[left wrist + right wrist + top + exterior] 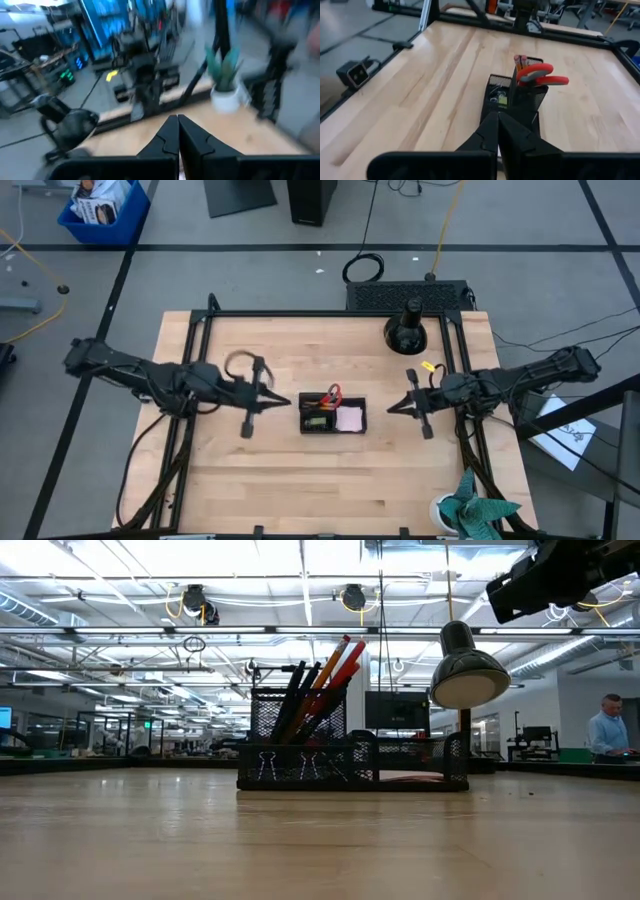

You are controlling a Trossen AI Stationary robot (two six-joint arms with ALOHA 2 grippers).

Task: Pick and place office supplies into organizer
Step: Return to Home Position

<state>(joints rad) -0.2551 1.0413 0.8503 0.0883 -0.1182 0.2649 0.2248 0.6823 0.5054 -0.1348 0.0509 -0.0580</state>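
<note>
The black mesh organizer (333, 414) stands at the table's middle. It holds red-handled scissors (540, 75), orange pencils (520, 61) and black pens upright, a pink sticky-note pad (349, 418), a yellow item (502, 100) and binder clips (300, 765) at its front. My left gripper (288, 401) hangs shut just left of the organizer, raised off the table; in its wrist view (178, 125) the fingers meet. My right gripper (391, 406) is shut just right of the organizer, also raised, and its fingers (497, 122) point at the organizer.
A black domed desk lamp (407, 330) stands at the far right of the table. A teal paper plant in a white cup (470, 512) sits at the near right corner. A cable loop (240, 363) lies at the left arm. Bare wood lies on the near side.
</note>
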